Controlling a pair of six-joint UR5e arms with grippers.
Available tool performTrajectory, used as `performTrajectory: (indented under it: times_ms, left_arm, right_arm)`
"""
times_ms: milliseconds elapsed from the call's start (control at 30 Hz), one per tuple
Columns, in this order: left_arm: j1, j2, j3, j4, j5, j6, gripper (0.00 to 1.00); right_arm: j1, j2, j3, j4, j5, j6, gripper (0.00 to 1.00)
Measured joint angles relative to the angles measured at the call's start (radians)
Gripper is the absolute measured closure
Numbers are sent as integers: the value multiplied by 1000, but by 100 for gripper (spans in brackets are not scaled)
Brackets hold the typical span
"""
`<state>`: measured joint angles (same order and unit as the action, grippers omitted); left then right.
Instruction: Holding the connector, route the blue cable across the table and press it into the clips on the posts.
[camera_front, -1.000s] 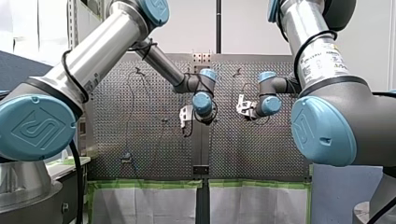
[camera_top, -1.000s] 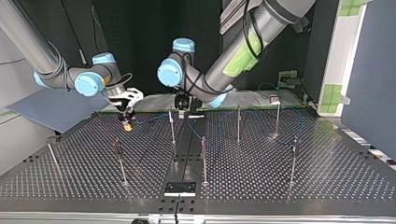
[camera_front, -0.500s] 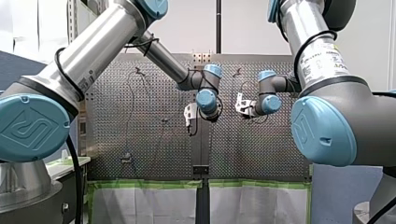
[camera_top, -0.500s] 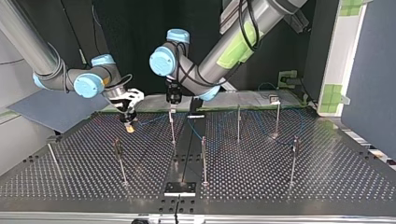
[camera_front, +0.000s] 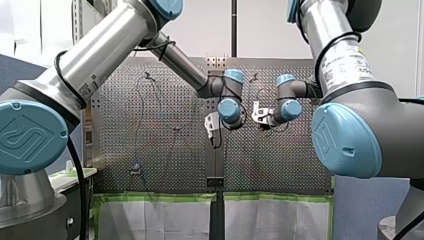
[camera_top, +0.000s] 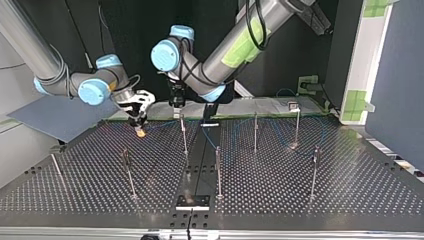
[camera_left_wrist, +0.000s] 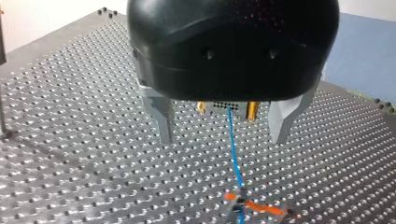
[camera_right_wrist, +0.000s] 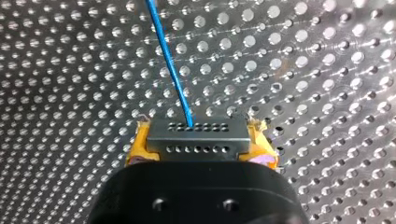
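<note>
Perforated metal desk (camera_top: 280, 195) carries thin upright posts (camera_top: 218, 172). At ten o'clock in the top view, my right hand (camera_right_wrist: 198, 149) clamps yellow pads on the grey connector (camera_right_wrist: 198, 137), with the blue cable (camera_right_wrist: 170, 60) running ahead. Toward eleven o'clock my left hand (camera_left_wrist: 223, 137) hangs wide, the cable passing between its fingers toward an orange clip (camera_left_wrist: 254, 207).

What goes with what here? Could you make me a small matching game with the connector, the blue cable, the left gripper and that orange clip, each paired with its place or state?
Things:
1. connector
2. blue cable
3. my left gripper
4. orange clip

Places and states:
A. open, straddling the cable
B. clamped in my right gripper
C. ahead of the open gripper, on the cable's line
D. leaves the connector and runs over the perforated table

Pairs: 1-B, 2-D, 3-A, 4-C.
</note>
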<state>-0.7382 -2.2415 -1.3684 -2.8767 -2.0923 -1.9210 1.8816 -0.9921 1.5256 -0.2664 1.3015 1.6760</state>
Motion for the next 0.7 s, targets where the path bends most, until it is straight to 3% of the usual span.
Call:
performTrajectory:
  times_ms: [267, 433, 700]
  left_arm:
    - [-17, -68, 72, -2, -6, -37, 0]
    - [-20, -81, 112, -1, -7, -45, 0]
    - [-18, -84, 143, -1, -7, -55, 0]
  right_arm:
    - [-4, -20, 25, 20, 0, -1, 100]
    - [-20, -37, 26, 19, -2, 0, 100]
    - [-46, -56, 26, 17, -45, 9, 100]
